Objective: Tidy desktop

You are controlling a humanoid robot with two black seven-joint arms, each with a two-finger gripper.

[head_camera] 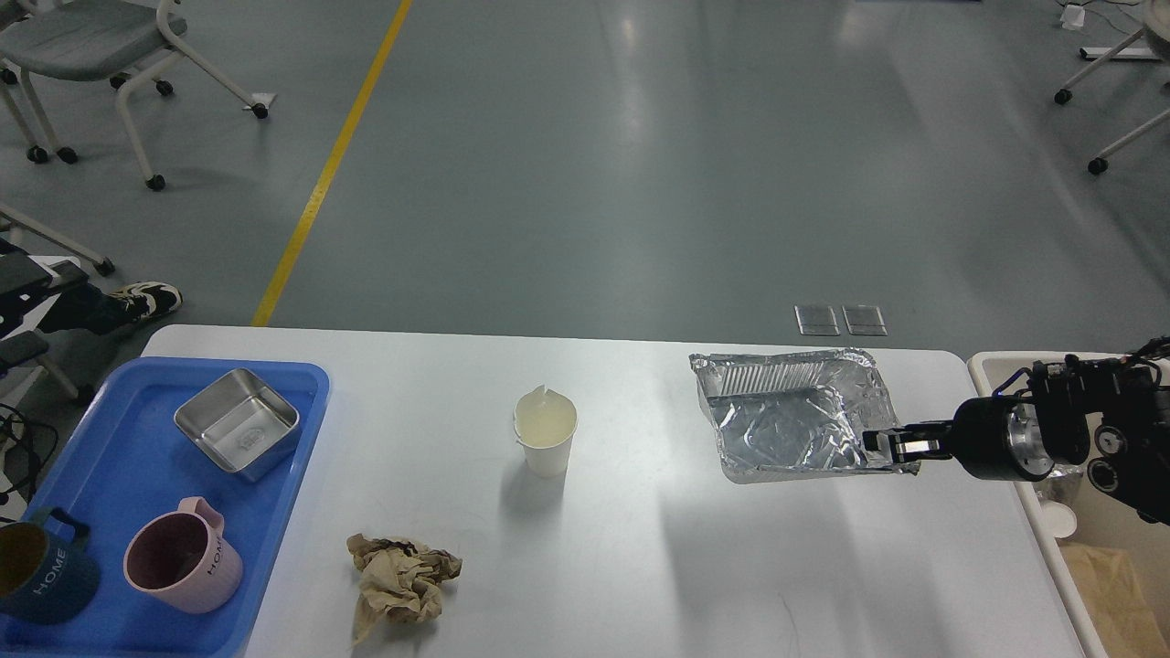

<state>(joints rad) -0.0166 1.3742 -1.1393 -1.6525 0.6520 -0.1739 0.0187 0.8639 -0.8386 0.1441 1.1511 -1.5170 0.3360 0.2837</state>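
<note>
A smooth grey-green floor (640,164) fills the upper half of the frame, glossy enough to carry pale streaks of overhead light near the top centre. A yellow line (334,164) painted on it runs diagonally from the top edge down toward the lower left, and two small metal floor plates (841,320) sit flush at centre right. A grey-seated chair on castors (101,55) stands in the upper left corner, and white wheeled chair legs (1111,91) show in the upper right.
</note>
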